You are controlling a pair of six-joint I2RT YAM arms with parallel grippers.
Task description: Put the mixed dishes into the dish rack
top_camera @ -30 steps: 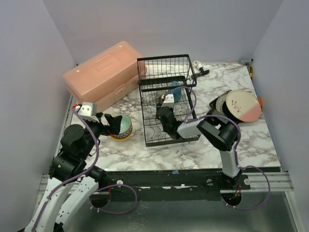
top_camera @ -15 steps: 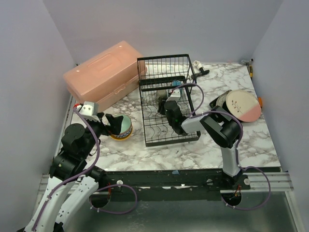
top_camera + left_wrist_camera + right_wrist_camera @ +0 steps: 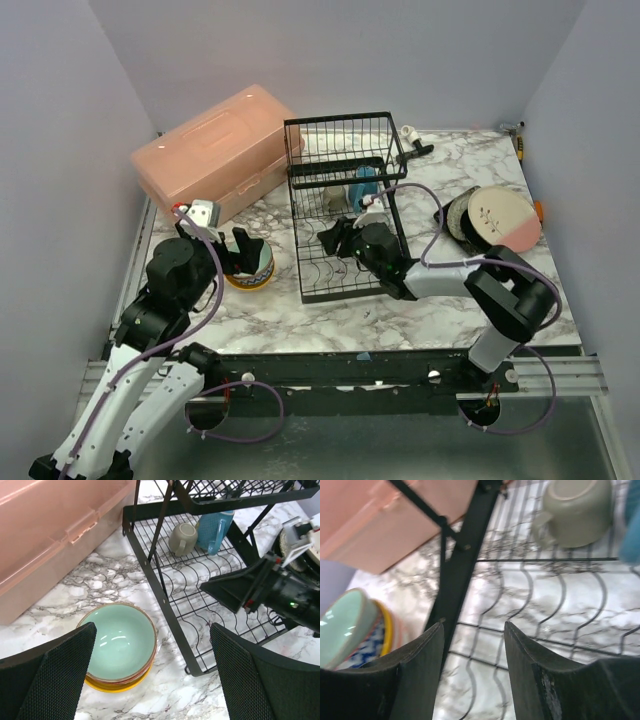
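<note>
The black wire rack (image 3: 345,200) stands mid-surface (image 3: 455,160), with 1 olive mug (image 3: 182,538) beside a blue dish (image 3: 215,530) on its lower level. A mint bowl (image 3: 119,642) tops a yellow-rimmed stack just left of the rack; a cream-pink plate (image 3: 500,218) lies well right. The left tool (image 3: 236,255) hovers over the bowl, fingers wide apart, empty. The right tool (image 3: 473,630) reaches into the rack, fingers apart, gripping nothing.

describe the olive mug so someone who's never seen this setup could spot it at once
Find the black wire dish rack mid-table, right of the salmon-pink plastic box. On its lower level, toward the far end, sits a small olive-grey ceramic mug. The blue piece beside it is taller; the mug is squat, dull, with a handle.
</note>
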